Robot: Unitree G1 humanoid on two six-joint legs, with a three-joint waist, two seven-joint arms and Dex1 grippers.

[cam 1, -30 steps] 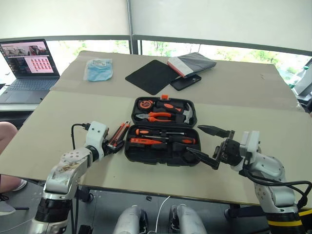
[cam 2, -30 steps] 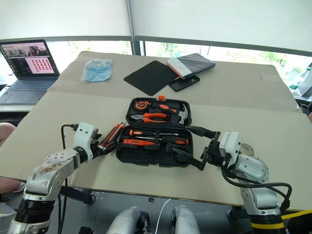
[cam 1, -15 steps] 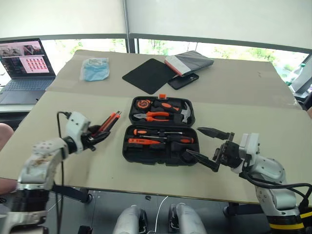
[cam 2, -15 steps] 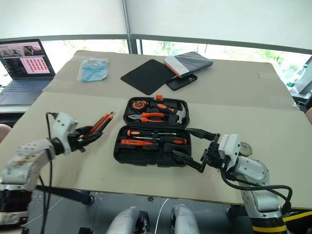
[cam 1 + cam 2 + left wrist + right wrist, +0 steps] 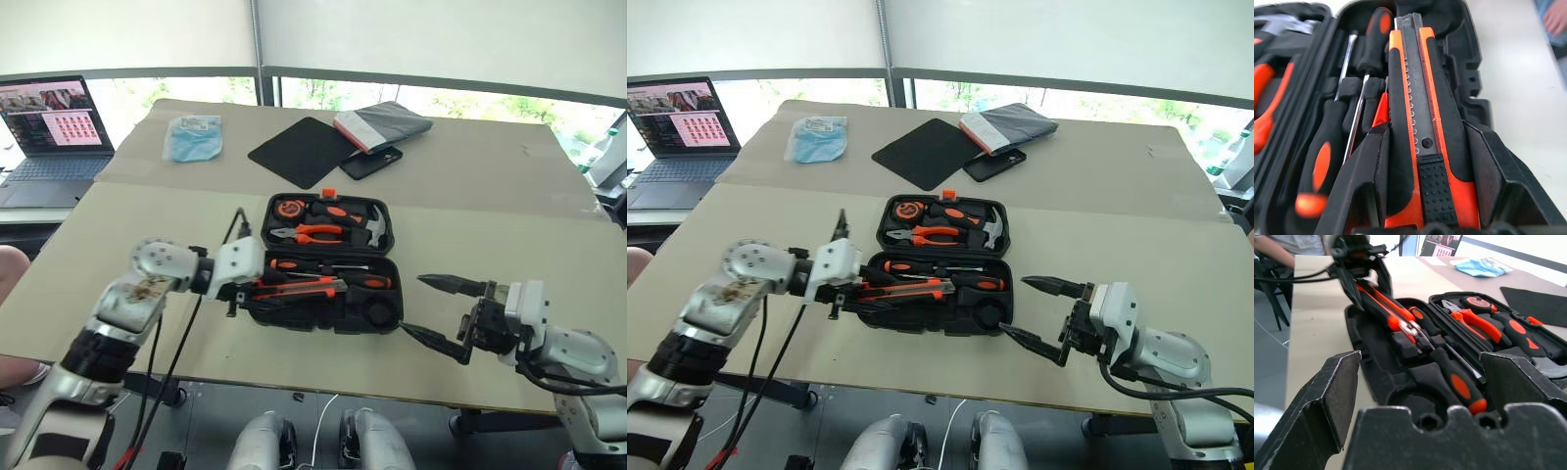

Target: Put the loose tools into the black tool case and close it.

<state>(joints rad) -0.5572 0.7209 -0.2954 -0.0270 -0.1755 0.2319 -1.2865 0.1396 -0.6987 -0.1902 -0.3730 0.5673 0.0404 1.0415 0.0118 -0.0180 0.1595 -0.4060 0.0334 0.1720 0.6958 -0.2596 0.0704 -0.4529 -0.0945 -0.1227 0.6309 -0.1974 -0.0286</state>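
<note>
Over the open black tool case (image 5: 328, 279), mid-table: left gripper (image 5: 1425, 166) pinches the utility knife (image 5: 1418, 122) above the screwdrivers (image 5: 333, 265); right gripper (image 5: 441, 308), fingers spread wide, hangs just beside the case's right end.

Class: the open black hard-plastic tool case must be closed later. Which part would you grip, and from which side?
Grip the black hard-plastic tool case by its far half's back rim beside the small orange latch. Come from the far side: that half lies flat, hinged along the middle, so it probably folds toward the robot.
</note>
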